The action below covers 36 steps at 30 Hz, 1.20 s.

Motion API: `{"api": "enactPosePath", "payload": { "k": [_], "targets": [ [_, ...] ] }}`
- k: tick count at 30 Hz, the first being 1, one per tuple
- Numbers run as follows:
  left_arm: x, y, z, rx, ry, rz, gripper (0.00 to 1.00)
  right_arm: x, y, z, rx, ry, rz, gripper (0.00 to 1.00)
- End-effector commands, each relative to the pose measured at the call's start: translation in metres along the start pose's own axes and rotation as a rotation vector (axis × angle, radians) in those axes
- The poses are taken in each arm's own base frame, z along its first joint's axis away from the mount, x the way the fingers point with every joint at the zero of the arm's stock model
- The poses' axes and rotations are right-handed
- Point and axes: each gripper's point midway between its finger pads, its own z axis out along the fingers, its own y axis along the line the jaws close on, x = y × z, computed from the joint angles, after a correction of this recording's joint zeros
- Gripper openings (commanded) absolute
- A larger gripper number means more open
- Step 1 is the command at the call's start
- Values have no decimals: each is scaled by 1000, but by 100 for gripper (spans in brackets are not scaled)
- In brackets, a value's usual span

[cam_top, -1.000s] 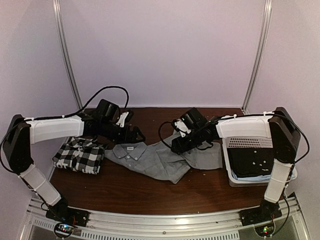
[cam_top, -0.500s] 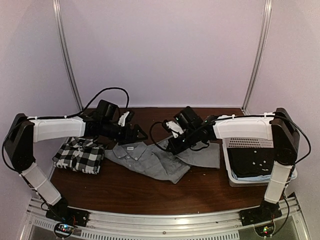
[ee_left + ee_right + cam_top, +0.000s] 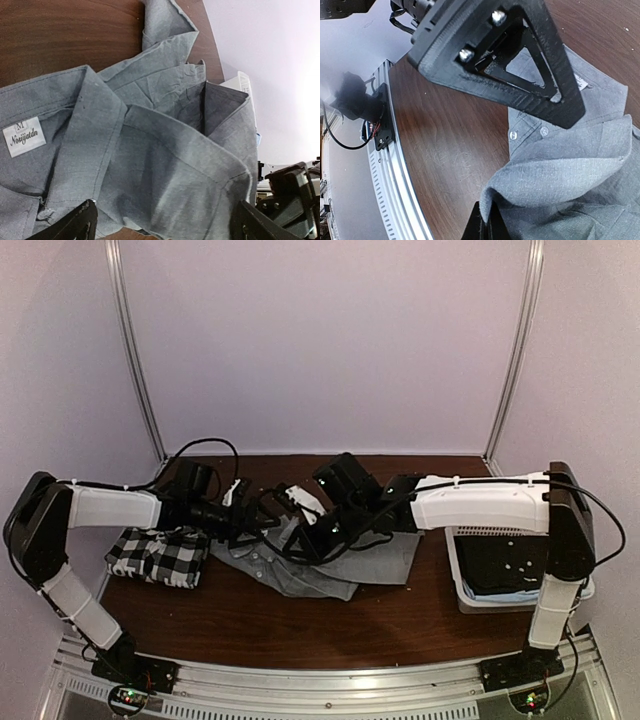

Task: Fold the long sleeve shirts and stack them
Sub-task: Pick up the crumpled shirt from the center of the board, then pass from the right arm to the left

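The plain grey long sleeve shirt lies rumpled mid-table, its collar and label showing in the left wrist view. My right gripper reaches far left and is shut on a folded edge of this grey shirt, pinching the cloth a little above the wood at the right gripper. My left gripper hovers open just above the collar area, with the grey cloth spread between its fingers. The black-and-white checked shirt rests folded at the table's left.
A white basket holding dark clothes stands at the right edge of the wooden table. The two grippers are very close; the left gripper's black finger fills the top of the right wrist view. A metal rail runs along the near edge.
My right gripper has shut on the grey shirt's edge and carried it leftward over the shirt toward the collar. The left gripper has stayed nearly in place, still open.
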Motion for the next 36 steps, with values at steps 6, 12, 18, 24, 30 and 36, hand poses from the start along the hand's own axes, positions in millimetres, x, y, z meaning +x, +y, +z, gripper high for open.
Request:
{"api": "enactPosePath", "payload": {
  "k": [6, 12, 18, 24, 30, 36],
  "targets": [
    [0, -29, -26, 98, -45, 63, 98, -9, 22, 28, -81, 1, -53, 2],
    [26, -22, -30, 85, 30, 63, 95, -9, 32, 37, -108, 7, -64, 4],
    [37, -25, -26, 100, 65, 65, 84, -10, 41, 43, -129, 18, -80, 4],
    [44, -29, -24, 102, 78, 65, 64, -2, 47, 49, -140, 53, -95, 5],
    [55, -16, -24, 50, 95, 33, 28, -2, 47, 50, -132, 61, -102, 13],
    [69, 7, -29, -58, 94, -21, 0, -18, 29, 35, -55, 25, -103, 42]
  ]
}}
